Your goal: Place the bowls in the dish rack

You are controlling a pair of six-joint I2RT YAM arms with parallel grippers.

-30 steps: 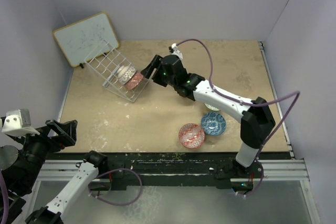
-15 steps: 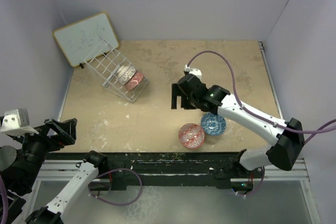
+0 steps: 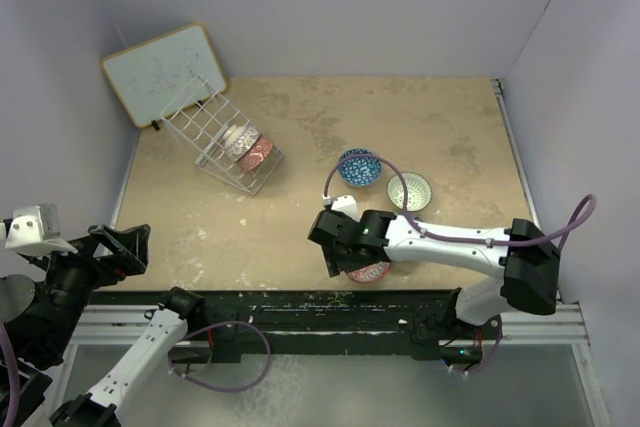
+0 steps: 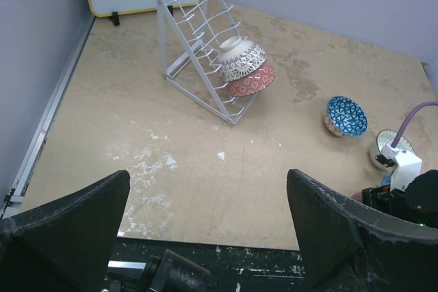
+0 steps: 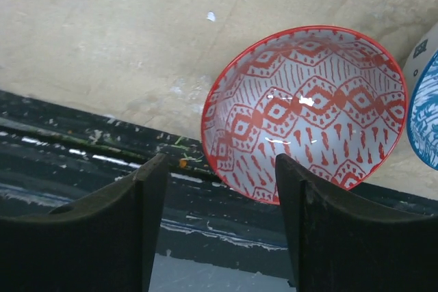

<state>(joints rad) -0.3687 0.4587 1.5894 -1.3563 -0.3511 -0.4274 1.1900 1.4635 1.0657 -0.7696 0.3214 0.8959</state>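
My left gripper (image 4: 209,182) hangs near-left of the dish rack (image 3: 213,137), beyond the table's near edge, its jaws spread wide and empty. I judge it is parked there so the way to the rack is free for my other arm. Just behind the dish rack the whiteboard (image 3: 160,72) leans on the wall, so there is little room on that side. The rack is tilted, and two bowls lean at its lower right end: a racked cream-white bowl (image 4: 241,59) and, seemingly touching it, a racked red bowl (image 4: 250,81). The slots higher up look free. Well to the right of the dish rack and nearer to my bases, my right gripper (image 5: 220,162) hangs over the loose red bowl (image 5: 304,111). Its fingers are apart and astride the near-left rim, and nothing is gripped yet; I think this prepares a pinch on the rim. This bowl stands right at the near edge of the table (image 3: 300,117), by the dark front rail (image 5: 82,162), so a careless push could tip it off. A second blue bowl (image 5: 426,114) is just beside it on the right, which limits room there. Farther right of the rack, a blue bowl (image 3: 358,167) and a loose cream-white bowl (image 3: 410,190) stand apart, with open table between them and the rack.
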